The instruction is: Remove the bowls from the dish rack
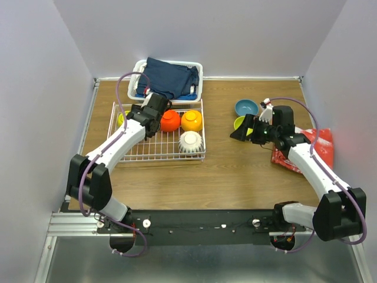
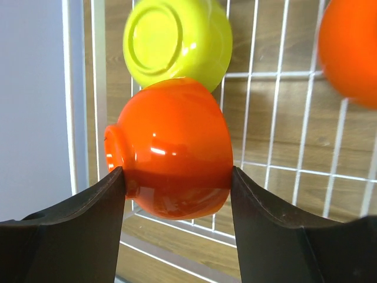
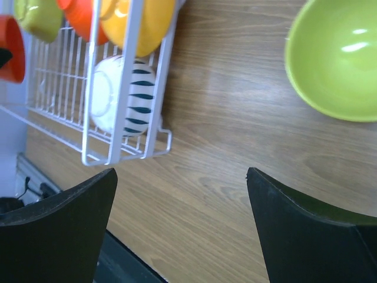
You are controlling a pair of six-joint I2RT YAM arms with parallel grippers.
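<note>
Red-orange bowl (image 2: 171,138) pinched by outstretched left end effector (image 2: 177,175); right end effector (image 3: 181,174) spread.

Lime-green bowl (image 3: 336,59) cut off at right edge, orange bowl (image 2: 353,50) blurred, cropped

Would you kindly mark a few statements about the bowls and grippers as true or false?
1. The left gripper grips a red-orange bowl. True.
2. The right gripper holds a lime bowl. False: its jaws are open and empty, and that bowl sits on the table.
3. The blue bowl is in the rack. False: it sits on the table, outside the rack.
4. The white bowl is in the rack. True.
</note>
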